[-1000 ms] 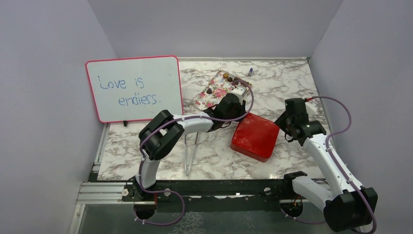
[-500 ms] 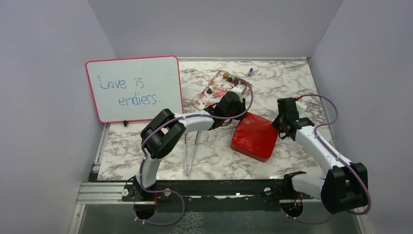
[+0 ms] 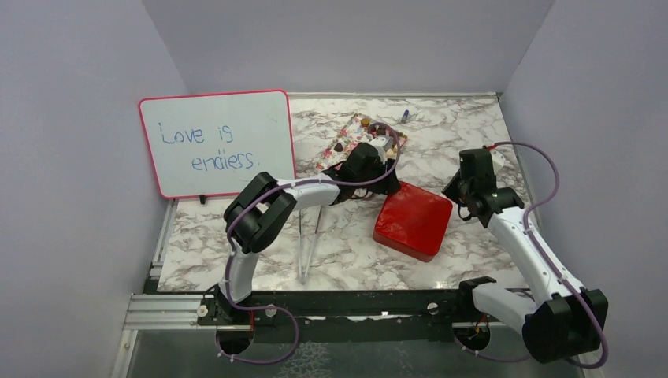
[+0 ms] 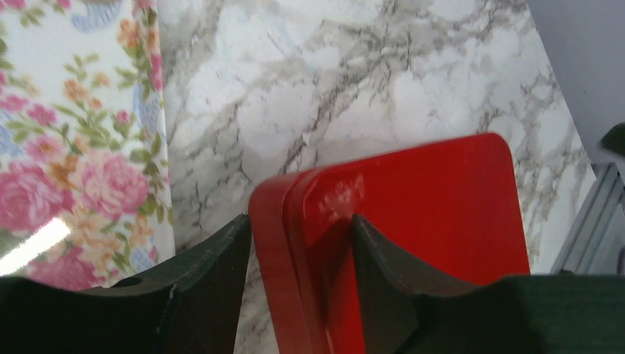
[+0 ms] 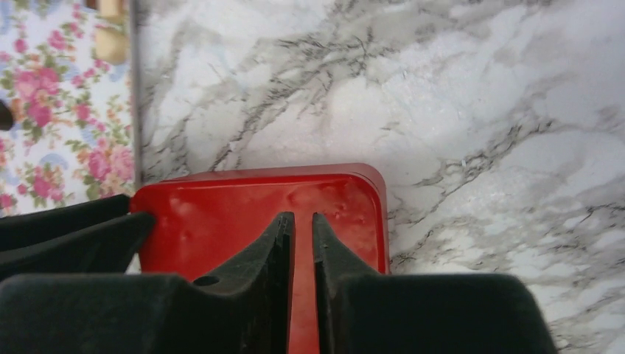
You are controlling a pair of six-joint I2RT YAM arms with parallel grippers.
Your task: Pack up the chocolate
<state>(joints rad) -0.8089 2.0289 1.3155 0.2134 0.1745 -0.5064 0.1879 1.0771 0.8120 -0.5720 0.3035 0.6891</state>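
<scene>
Looking down from the top camera, the chocolate (image 3: 365, 122) sits in a small cluster at the far end of the floral tray (image 3: 331, 161), well apart from the closed red box (image 3: 413, 220) on the marble surface (image 3: 465, 134). None of it is packed, so the step in hand looks like opening that box. The left hand (image 3: 380, 179) is at the box's far left corner and the right hand (image 3: 458, 197) at its right edge. From the left wrist, the left hand (image 4: 301, 221) has its fingers spread with the box's (image 4: 427, 221) rim lined up in the gap. A sliver of marble shows between the left finger and the box wall, so I judge it released, not yet pinching. The tray (image 4: 74, 147) lies just to the left. To do this well, the hand should drop until only the lid's lip is between the fingers, then clench and lift straight. From the right wrist, the right hand (image 5: 304, 217) is slightly open and empty, with its tips over the lid (image 5: 221, 199). It should brace the box's base or side, not press on the lid. A few candies (image 5: 110, 44) show on the tray (image 5: 59, 110) at the far left.
</scene>
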